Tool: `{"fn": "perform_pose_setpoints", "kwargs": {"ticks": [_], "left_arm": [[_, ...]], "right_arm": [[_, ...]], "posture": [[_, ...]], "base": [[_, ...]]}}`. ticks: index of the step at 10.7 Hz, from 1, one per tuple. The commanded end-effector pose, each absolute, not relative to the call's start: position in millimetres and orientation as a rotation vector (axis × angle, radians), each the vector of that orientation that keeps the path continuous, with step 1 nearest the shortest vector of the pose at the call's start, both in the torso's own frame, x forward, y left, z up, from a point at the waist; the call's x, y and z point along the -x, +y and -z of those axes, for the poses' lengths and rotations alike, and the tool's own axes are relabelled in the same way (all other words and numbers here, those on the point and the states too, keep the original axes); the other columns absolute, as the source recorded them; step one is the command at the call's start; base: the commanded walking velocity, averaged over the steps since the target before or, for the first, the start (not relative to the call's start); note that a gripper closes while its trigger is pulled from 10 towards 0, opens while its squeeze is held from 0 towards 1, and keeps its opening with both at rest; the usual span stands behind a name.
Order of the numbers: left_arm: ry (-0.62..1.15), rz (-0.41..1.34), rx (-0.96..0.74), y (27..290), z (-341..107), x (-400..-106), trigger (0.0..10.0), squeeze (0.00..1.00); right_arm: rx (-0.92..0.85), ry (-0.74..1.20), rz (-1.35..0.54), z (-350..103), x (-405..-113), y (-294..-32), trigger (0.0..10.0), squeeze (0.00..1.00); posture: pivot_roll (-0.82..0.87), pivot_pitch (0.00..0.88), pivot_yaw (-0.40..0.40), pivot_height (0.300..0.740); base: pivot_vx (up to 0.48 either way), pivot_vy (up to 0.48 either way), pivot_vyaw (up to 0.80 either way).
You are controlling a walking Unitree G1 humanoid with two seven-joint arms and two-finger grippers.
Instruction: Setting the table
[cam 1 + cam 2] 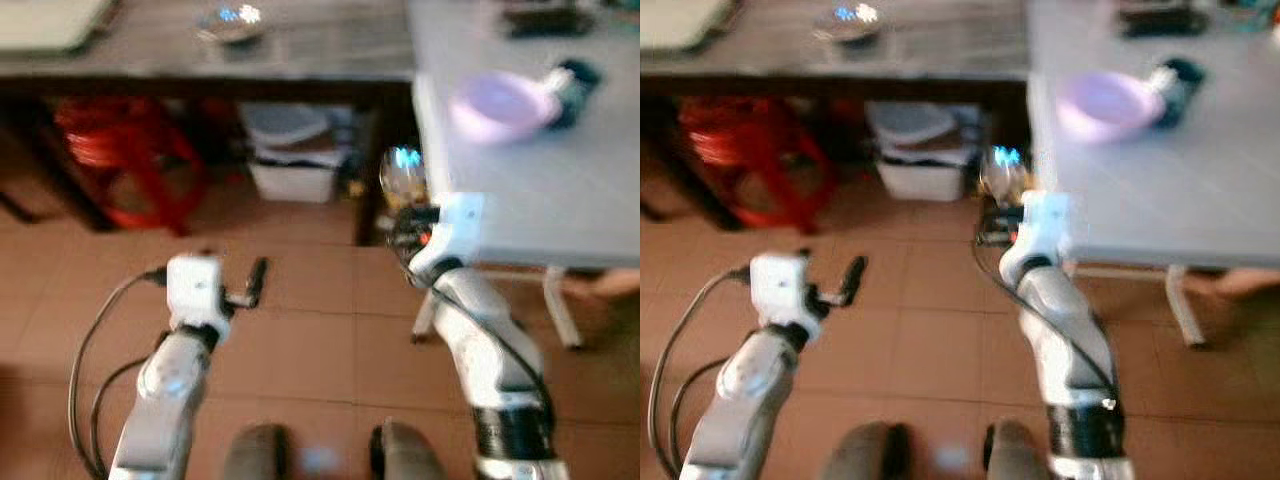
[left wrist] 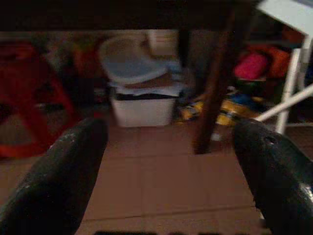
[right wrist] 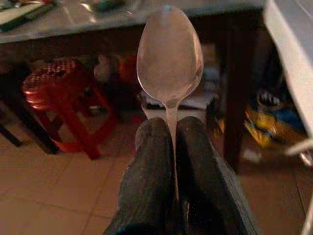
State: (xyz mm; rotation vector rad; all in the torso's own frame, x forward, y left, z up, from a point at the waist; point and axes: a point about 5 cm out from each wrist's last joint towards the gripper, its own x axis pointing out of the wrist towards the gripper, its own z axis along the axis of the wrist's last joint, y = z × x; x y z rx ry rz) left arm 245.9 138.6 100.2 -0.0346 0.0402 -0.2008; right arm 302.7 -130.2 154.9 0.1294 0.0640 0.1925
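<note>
right pincer [image 3: 172,147] pinching spoon [image 3: 169,54] handle — bowl up, beside white table [image 1: 560,200]

A white rectangular table [image 1: 560,190] stands just beyond and beside the right gripper's closed jaws, carrying a shallow pink bowl [image 1: 498,105] with a blurred dark object [image 1: 572,88] touching its far side. Further ahead of both jaws, a long dark counter [image 1: 300,50] holds a shiny round metal dish [image 1: 230,22]. Brown tiled floor [image 1: 300,330] lies below.
</note>
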Motion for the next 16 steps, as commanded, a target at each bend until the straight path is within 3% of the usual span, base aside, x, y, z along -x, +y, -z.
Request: {"fn": "perform_pose_setpoints", "kwargs": {"ticks": [1, 16], "left_arm": [[0.039, 0.218, 0.027, 132, -99, -248, 10.0, 0.0], [-0.008, 0.298, 0.027, 118, -104, -249, 10.0, 0.0]], "right_arm": [[-0.116, 0.038, -0.145, -158, -305, -144, 0.0, 0.0], [-0.092, 0.018, -0.116, -153, -311, -146, 0.0, 0.0]], "posture": [[0.0, 0.139, 0.06, 0.74], [0.0, 0.129, 0.063, 0.74]], "base": [[0.326, 0.352, 0.0], [0.461, 0.02, 0.0]]}}
